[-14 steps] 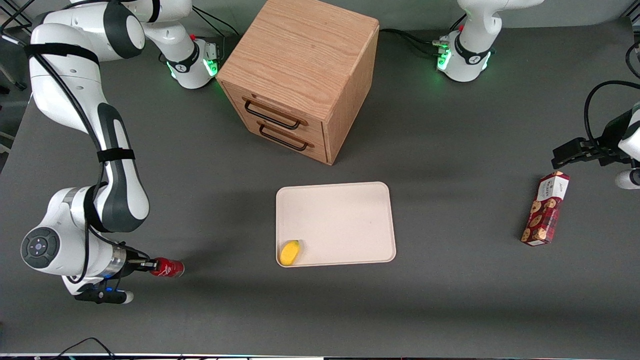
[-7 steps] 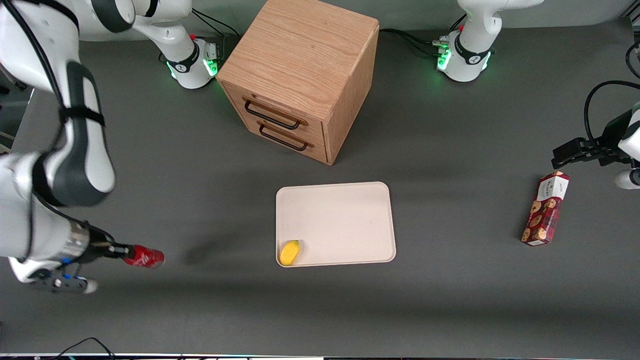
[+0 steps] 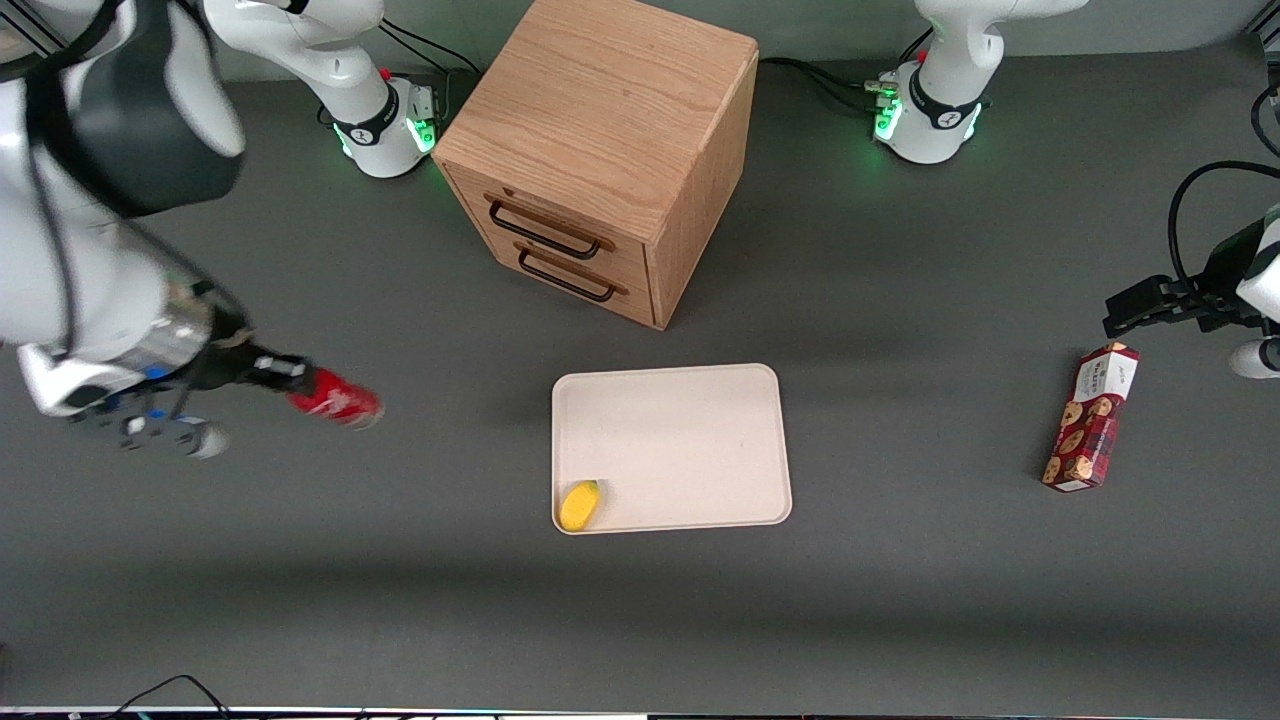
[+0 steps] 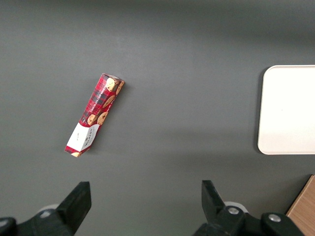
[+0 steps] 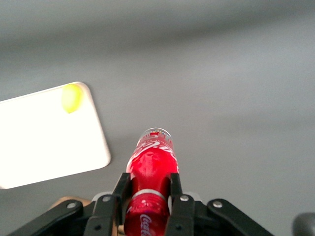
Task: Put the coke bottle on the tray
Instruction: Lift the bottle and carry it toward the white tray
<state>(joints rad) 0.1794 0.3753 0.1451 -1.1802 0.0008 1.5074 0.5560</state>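
Note:
My right gripper [image 3: 292, 381] [image 5: 149, 185] is shut on the coke bottle [image 3: 340, 400] [image 5: 151, 166], a small red bottle with white lettering, and holds it upright in the air above the table at the working arm's end. Its silvery base points down at the table. The cream-white tray [image 3: 690, 420] [image 5: 29, 147] [image 4: 290, 108] lies flat in front of the wooden cabinet, some way sideways from the bottle. The black fingers [image 5: 120, 189] clamp the bottle near its cap.
A yellow fruit [image 3: 579, 504] [image 5: 71, 97] lies in the tray's near corner on the bottle's side. A wooden drawer cabinet [image 3: 600, 150] stands farther from the camera than the tray. A red cookie box [image 3: 1092, 417] [image 4: 93, 115] lies toward the parked arm's end.
The gripper has lifted the bottle off the table and carried it up and away from the camera, slightly toward the tray. The arm has swung upward with it.

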